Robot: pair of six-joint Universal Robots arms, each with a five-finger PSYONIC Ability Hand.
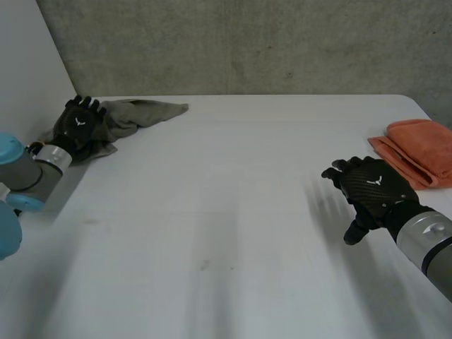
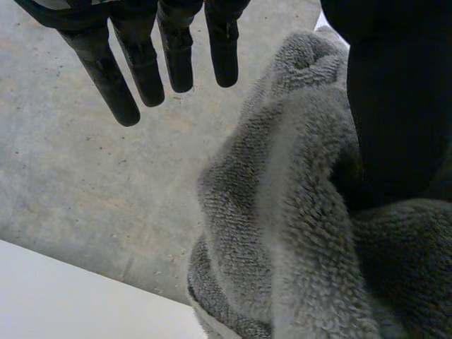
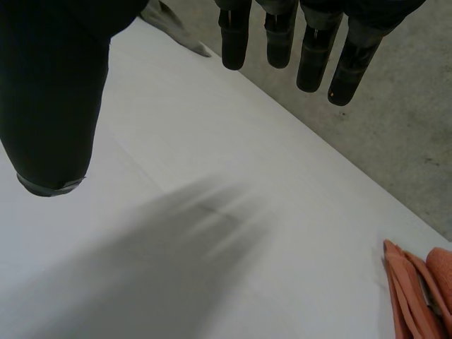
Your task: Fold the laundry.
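Note:
A crumpled grey towel (image 1: 145, 111) lies at the table's far left corner. My left hand (image 1: 79, 127) rests on its near end. In the left wrist view the fingers (image 2: 141, 63) are straight and clear of the towel (image 2: 282, 212), while the thumb (image 2: 395, 106) lies against a raised fold of it; nothing is pinched. My right hand (image 1: 373, 189) hovers over the right side of the table, open and empty, with its fingers (image 3: 282, 35) straight. A folded orange cloth (image 1: 418, 150) sits just beyond that hand, near the right edge.
The white table (image 1: 226, 226) is bare between the two hands. A concrete floor shows beyond the far edge and a white panel (image 1: 28, 63) stands at the left. The orange cloth (image 3: 417, 296) lies close to the table's edge.

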